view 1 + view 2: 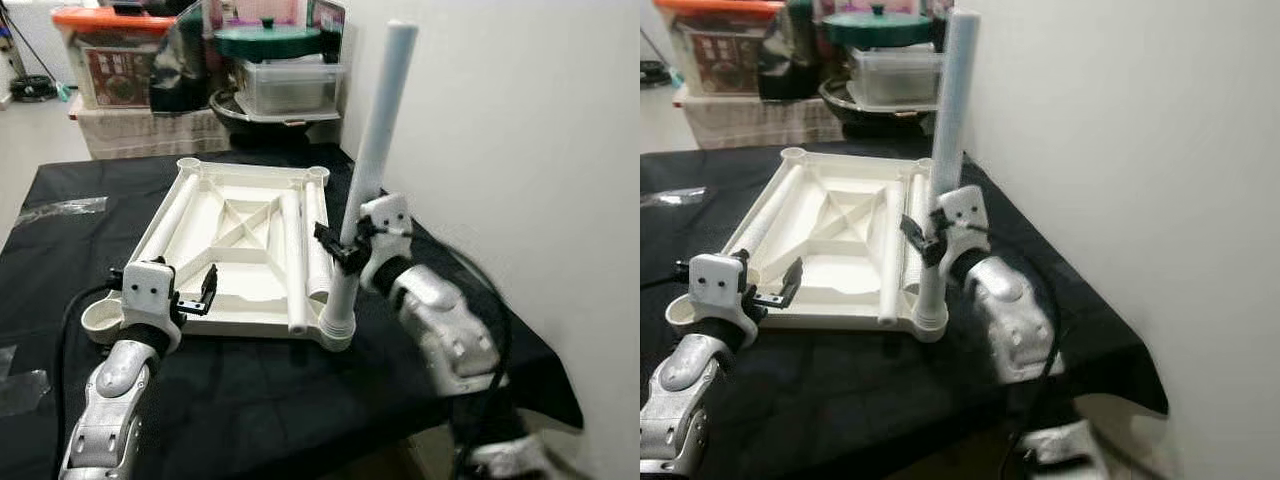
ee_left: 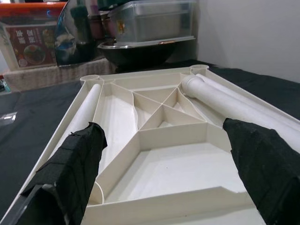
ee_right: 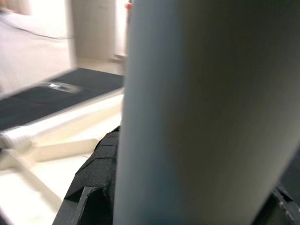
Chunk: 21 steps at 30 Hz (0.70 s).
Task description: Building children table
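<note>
Left eye view: upright white table leg [image 1: 378,150]

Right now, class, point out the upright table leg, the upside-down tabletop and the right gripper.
upright table leg [image 1: 385,110], left eye view, upper shaft.
upside-down tabletop [image 1: 245,305], left eye view, bare near panel.
right gripper [image 1: 345,248], left eye view, between its fingertips, clamped on the leg.
</note>
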Motion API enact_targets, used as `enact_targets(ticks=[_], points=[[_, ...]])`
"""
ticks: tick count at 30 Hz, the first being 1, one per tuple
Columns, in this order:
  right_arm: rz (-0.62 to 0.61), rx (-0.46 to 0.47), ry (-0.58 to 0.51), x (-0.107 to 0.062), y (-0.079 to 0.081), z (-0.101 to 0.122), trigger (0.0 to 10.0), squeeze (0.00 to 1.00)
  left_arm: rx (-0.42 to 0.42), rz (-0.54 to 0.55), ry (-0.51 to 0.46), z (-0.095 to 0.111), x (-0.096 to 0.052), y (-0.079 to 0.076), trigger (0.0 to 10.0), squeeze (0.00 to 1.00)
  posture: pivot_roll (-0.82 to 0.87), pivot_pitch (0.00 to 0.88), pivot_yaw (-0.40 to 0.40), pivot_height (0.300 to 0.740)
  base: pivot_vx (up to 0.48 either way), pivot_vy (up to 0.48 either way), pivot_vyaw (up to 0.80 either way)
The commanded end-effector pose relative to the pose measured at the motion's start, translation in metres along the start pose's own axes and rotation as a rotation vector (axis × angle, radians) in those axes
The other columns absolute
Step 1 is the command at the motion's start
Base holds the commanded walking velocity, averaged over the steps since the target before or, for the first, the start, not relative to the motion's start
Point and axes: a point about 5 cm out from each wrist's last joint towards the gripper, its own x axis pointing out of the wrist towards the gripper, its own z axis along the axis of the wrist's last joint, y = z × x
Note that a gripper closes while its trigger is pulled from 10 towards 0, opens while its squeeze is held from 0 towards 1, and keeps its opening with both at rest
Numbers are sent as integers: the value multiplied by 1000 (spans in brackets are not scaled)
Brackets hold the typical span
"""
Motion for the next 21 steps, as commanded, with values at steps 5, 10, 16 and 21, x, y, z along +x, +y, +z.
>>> enact_targets(ticks=[5, 10, 16, 21], points=[[413, -49, 2, -11, 0, -5, 10000, 0, 8, 1, 13, -5, -2, 0, 10000, 0, 85, 0, -109, 740, 0, 0, 0], [452, 21, 106, -3, 4, -27, 0, 0, 7, 8, 10, -5, -3, 0, 10000, 0, 98, 0, -124, 740, 0, 0, 0], [-194, -21, 248, 9, -27, -49, 0, 0, 7, 10, 14, -6, -6, 1, 10000, 0, 95, 0, -119, 740, 0, 0, 0], [-675, -30, 183, -24, -34, -47, 0, 0, 9, 13, 16, -6, -8, 3, 10000, 0, 94, 0, -115, 740, 0, 0, 0]])
